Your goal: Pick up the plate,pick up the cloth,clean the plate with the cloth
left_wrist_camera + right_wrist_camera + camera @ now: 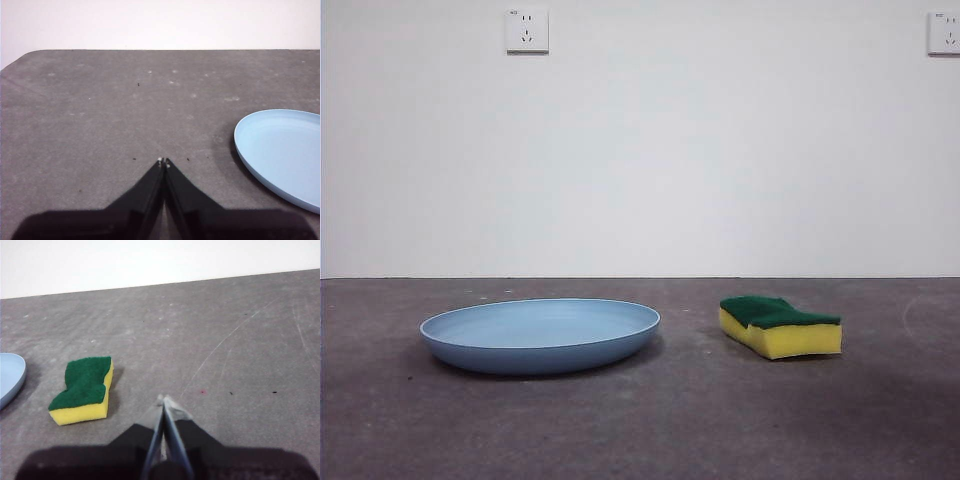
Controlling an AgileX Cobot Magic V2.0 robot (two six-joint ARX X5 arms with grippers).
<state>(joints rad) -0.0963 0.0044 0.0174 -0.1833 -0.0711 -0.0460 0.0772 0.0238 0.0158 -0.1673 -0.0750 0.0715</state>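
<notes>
The plate [540,335] sat flat on the desk [640,430], the sponge [780,325] beside it, apart, green side up. Both the left gripper [163,161] and the right gripper [163,399] hung clenched and empty above the desk.

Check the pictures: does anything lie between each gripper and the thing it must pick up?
Nothing visible does. Only bare table separates the shut left gripper from the plate, and likewise the shut right gripper from the sponge.

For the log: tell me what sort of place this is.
Probably an indoor test bench: a bare dark tabletop, a plain white wall with sockets, and only a plate and sponge set out.
</notes>
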